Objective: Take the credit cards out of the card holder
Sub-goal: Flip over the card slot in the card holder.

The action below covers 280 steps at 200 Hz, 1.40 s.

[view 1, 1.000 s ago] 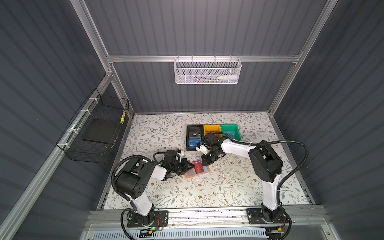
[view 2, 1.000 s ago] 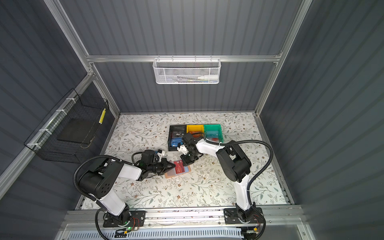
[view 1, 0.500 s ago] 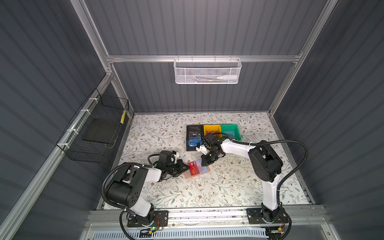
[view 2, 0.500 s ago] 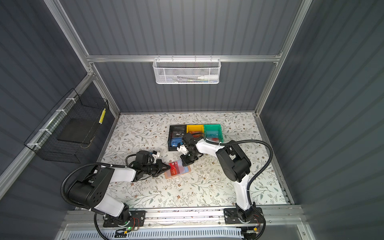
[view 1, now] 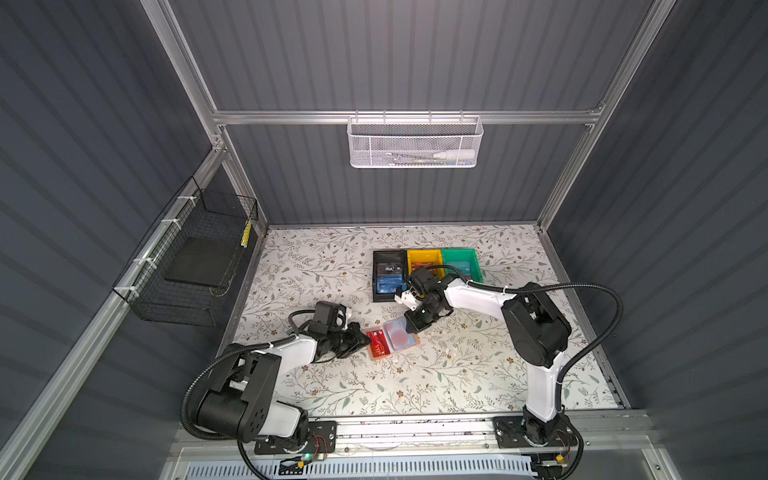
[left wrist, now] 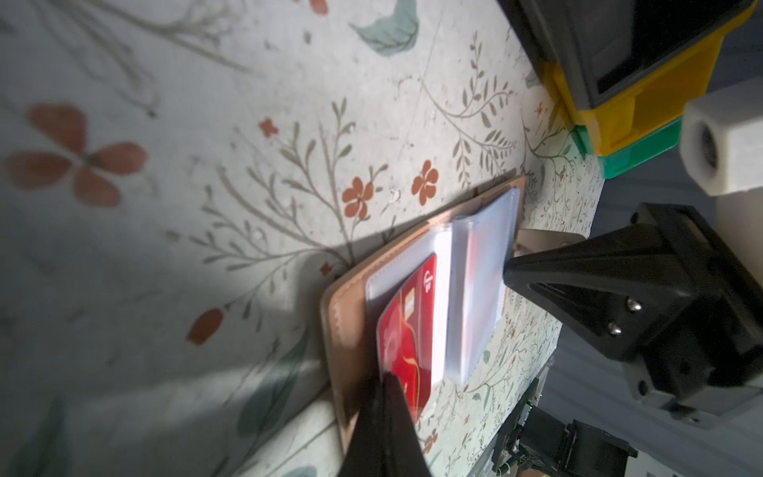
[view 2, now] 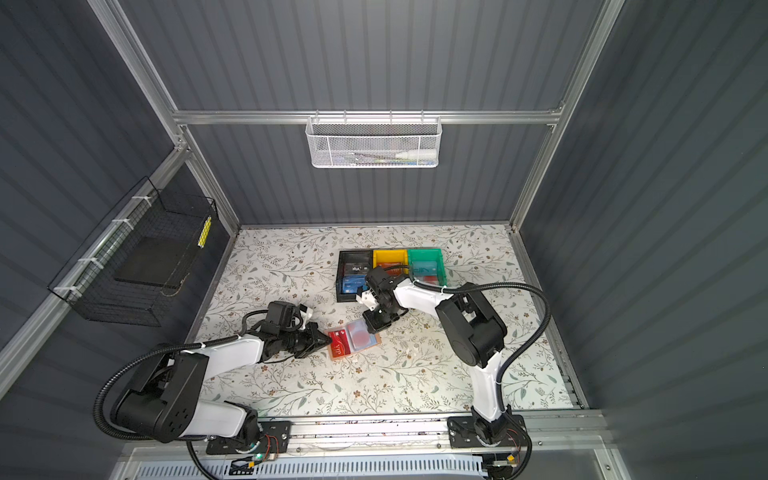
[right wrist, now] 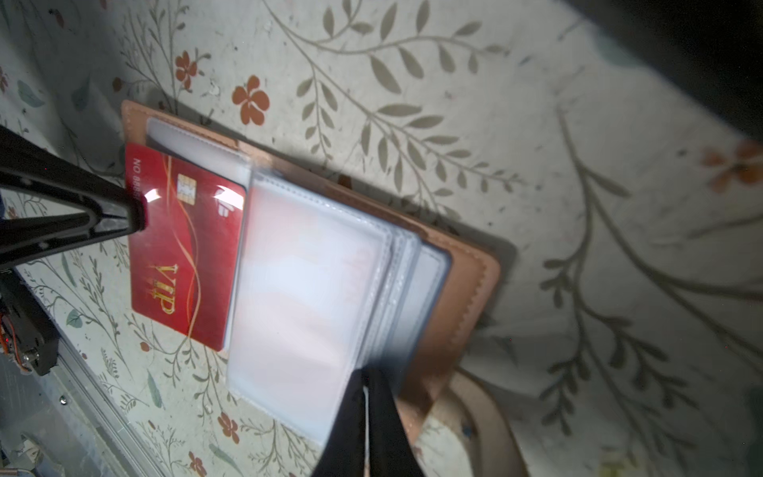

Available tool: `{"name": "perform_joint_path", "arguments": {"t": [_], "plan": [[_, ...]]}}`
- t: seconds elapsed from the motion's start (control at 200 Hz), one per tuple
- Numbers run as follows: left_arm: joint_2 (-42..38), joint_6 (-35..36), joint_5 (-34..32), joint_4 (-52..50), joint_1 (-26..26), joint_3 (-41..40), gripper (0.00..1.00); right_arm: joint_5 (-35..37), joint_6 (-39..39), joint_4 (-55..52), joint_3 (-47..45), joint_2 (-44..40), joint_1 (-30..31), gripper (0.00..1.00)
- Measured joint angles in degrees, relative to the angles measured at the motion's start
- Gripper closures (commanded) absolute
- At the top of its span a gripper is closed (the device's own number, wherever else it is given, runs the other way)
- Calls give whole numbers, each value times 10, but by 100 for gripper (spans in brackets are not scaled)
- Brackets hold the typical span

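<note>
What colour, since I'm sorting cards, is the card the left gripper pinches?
The card is red with gold swirls; right wrist view shows it best.

Table (view 1: 457, 374): flat rectangular top under a pale covering printed with grey-green leafy twigs and small rust-red flowers. Lying on it, near the middle: one peach-pink folding card holder (view 1: 392, 341) with clear plastic sleeves, spread open with its cover flat on the covering. Toward the back, apart from the holder: a black plastic bin (view 1: 376, 274), a yellow plastic bin (view 1: 424, 252) and a green plastic bin (view 1: 459, 251), small, rectangular, open-topped, touching side by side in one row.
</note>
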Motion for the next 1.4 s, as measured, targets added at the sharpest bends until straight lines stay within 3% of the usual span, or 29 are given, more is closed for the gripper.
{"name": "perform_joint_path", "arguments": {"t": [0.99, 1.401], "plan": [[26, 2, 18, 27, 3, 1, 95, 1, -5, -17, 17, 19, 12, 91], [30, 2, 21, 31, 3, 2, 95, 41, -13, -55, 54, 18, 17, 90]]}}
